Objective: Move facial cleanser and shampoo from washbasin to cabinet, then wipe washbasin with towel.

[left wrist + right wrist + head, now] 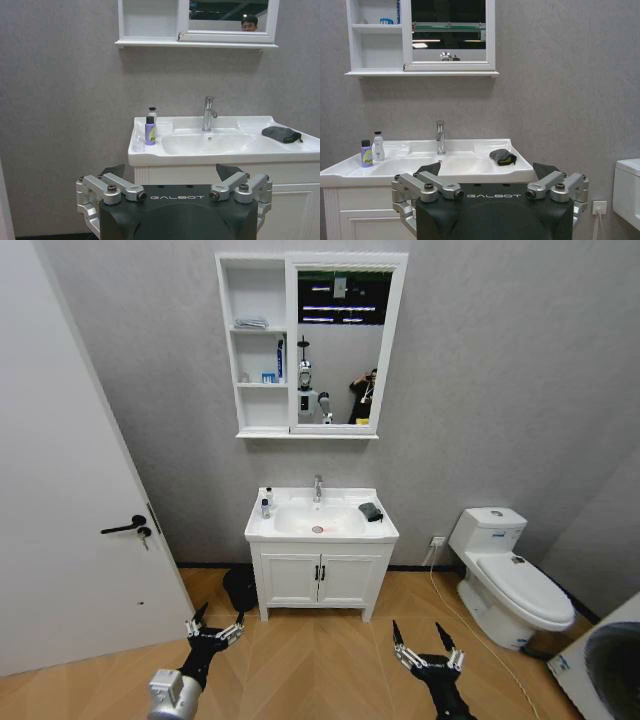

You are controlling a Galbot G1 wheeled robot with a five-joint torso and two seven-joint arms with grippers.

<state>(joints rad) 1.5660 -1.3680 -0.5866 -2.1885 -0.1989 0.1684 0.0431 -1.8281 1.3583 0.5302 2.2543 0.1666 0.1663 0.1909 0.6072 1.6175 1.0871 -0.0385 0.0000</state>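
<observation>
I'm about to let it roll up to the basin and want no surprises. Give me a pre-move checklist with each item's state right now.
1. left gripper open, holding nothing: ok.
2. right gripper open, holding nothing: ok.
3. Purple bottle and white bottle upright on the washbasin ledge: ok.
4. towel on the ledge across the tap from the bottles: ok.
5. cabinet has a free open shelf: ok.
6. Which bottle is cleanser, which shampoo: cannot tell.

left gripper and right gripper both matte black blocks with GALBOT stamped in pale letters, silver metal linkage arms with dark screw heads, black pointy fingertips, left arm ends in a chunky silver cylinder
</observation>
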